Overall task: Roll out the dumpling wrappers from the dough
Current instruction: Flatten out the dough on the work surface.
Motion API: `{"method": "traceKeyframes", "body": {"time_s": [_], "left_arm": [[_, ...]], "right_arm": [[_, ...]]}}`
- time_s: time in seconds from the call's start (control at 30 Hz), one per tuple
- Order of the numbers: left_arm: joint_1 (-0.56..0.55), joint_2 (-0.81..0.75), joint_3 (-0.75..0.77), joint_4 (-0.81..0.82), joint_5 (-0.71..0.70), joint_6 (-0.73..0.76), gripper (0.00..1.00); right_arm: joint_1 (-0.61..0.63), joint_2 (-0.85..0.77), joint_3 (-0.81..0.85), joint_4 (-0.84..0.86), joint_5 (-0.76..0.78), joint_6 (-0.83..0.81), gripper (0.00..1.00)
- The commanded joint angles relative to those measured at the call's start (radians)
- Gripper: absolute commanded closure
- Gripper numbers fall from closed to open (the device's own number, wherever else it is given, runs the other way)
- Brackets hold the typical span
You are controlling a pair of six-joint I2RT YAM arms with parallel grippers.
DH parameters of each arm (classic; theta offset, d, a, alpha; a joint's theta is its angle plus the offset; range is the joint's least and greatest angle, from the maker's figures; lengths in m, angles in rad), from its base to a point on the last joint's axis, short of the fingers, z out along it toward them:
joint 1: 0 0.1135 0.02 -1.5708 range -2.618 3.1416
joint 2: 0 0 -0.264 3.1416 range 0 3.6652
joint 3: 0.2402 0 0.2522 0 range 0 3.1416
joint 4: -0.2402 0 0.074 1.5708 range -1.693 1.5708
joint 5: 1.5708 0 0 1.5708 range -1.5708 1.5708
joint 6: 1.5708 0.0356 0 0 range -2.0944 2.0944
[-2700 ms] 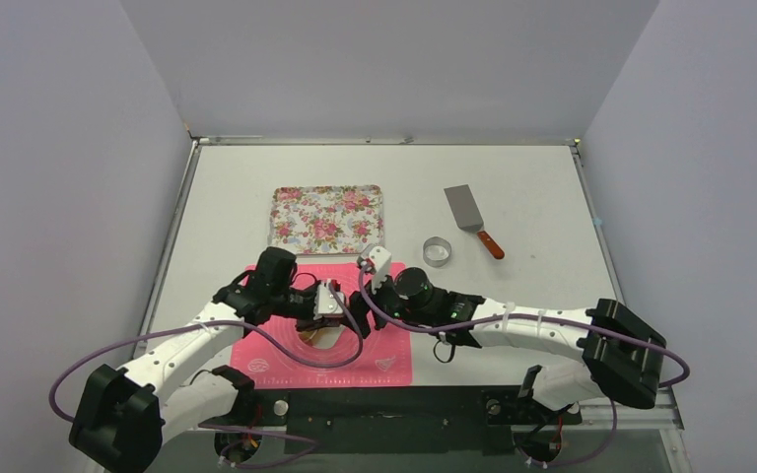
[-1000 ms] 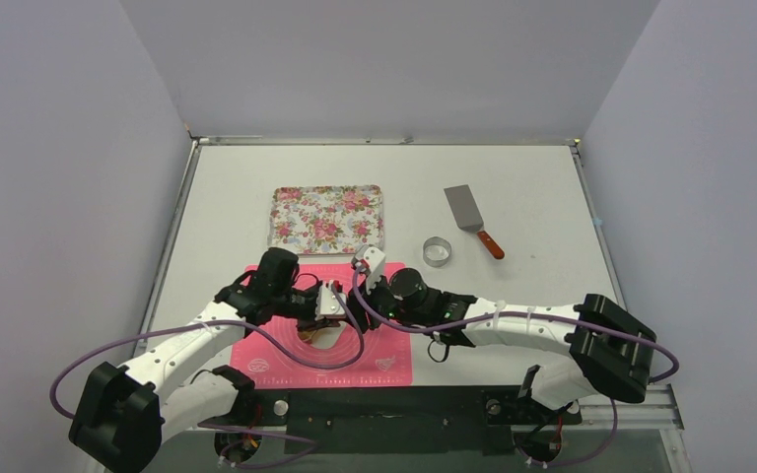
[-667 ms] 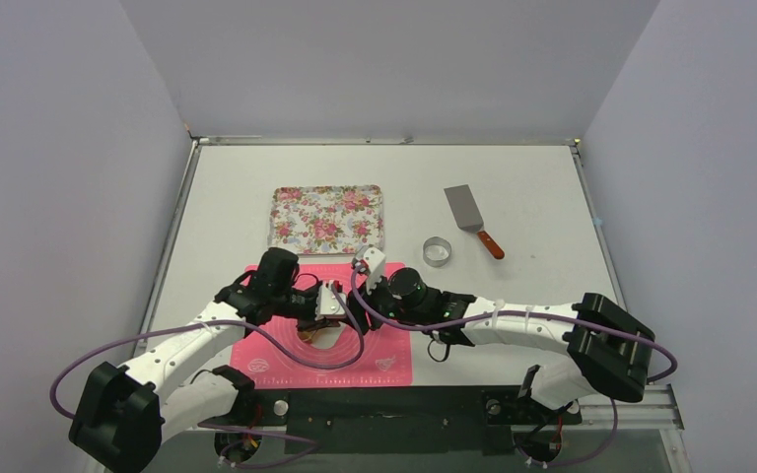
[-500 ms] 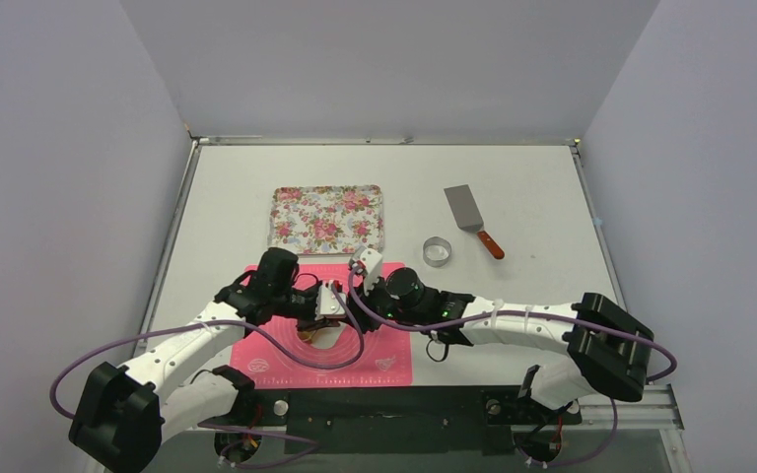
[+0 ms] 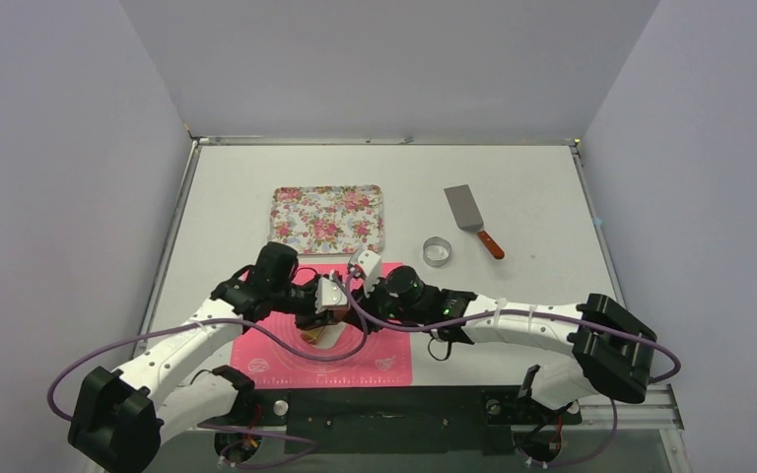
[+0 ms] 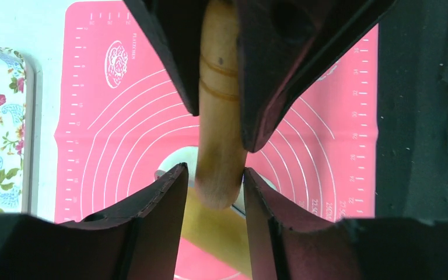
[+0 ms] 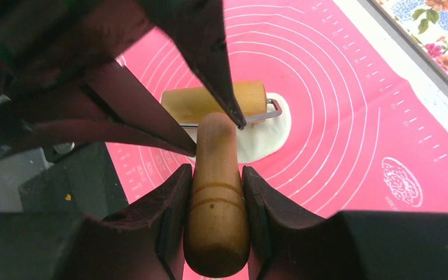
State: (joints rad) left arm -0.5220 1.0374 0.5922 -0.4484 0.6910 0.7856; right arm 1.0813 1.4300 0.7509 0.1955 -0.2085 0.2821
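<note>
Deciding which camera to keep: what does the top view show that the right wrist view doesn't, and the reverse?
Only the top view: the spatula and the metal ring. Only the right wrist view: the right gripper clamped on the roller's handle, its drum on white dough. Both: the pink mat, the flowered tray, the roller.

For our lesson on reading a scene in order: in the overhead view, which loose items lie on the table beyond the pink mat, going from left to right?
floral tray → ring cutter → spatula
</note>
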Motion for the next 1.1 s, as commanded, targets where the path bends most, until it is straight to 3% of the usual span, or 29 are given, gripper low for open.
{"method": "traceKeyframes", "body": {"time_s": [0.0,0.17,0.3,0.47,0.57,0.87,1.07], "left_arm": [[-0.002,-0.043,0.124,-0.104,-0.026,-0.04,0.61],[0.001,-0.063,0.201,-0.27,0.034,0.012,0.59],[0.008,-0.091,0.22,-0.293,0.017,0.014,0.56],[0.029,-0.131,0.193,-0.244,-0.197,-0.056,0.54],[0.1,-0.146,0.188,-0.284,-0.232,-0.063,0.53],[0.503,-0.137,0.197,-0.387,-0.216,-0.08,0.52],[0.568,-0.131,0.134,-0.335,-0.217,-0.127,0.51]], "right_arm": [[0.007,-0.054,0.029,-0.128,0.083,-0.153,1.0],[0.018,-0.112,-0.012,-0.16,0.1,-0.224,1.0],[0.047,-0.134,-0.022,-0.205,0.123,-0.266,1.0],[0.092,-0.155,-0.04,-0.272,0.149,-0.312,1.0],[0.109,-0.144,-0.046,-0.27,0.163,-0.317,1.0],[0.09,-0.014,0.016,-0.304,0.109,-0.266,1.0],[0.089,0.008,0.037,-0.333,0.115,-0.225,1.0]]}}
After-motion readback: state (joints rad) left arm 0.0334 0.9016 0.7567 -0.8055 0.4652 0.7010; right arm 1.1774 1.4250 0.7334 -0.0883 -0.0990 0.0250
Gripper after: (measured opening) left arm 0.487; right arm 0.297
